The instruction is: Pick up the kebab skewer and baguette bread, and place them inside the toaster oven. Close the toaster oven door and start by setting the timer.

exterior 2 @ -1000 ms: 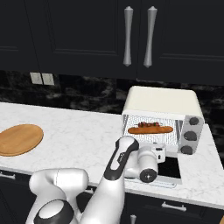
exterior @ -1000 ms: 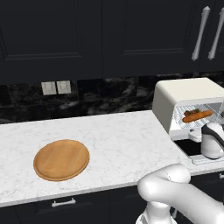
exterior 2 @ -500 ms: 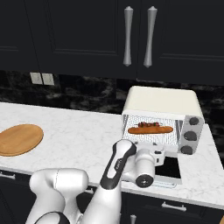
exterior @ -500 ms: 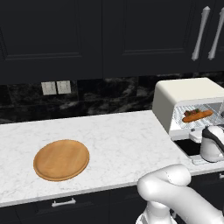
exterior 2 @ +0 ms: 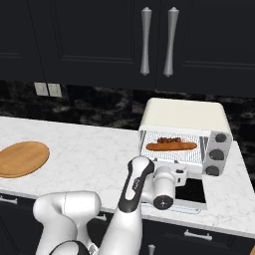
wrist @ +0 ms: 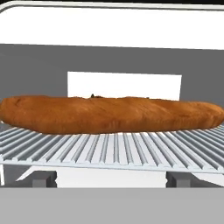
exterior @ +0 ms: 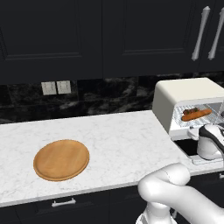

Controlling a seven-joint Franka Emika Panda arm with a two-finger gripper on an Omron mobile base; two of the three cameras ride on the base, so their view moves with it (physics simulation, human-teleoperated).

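With baguette bread (wrist: 109, 114) and kebab skewer (exterior 2: 168, 141) on the toaster oven (exterior 2: 184, 119) rack, the spread, empty claw (exterior 2: 180, 175) should probably hook under the lowered toaster oven door (exterior 2: 187, 191) and swing it shut.

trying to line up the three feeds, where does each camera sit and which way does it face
Left base view: behind the arm's left, looking forward and down over the counter at the wooden board and toaster oven; arm at lower right.
Right base view: behind the arm's right, facing the same oven; arm from lower left, reaching toward the lowered toaster oven door.
Hand view: on the hand, looking straight into the oven at the baguette bread on the wire rack.
All three share the oven and baguette.
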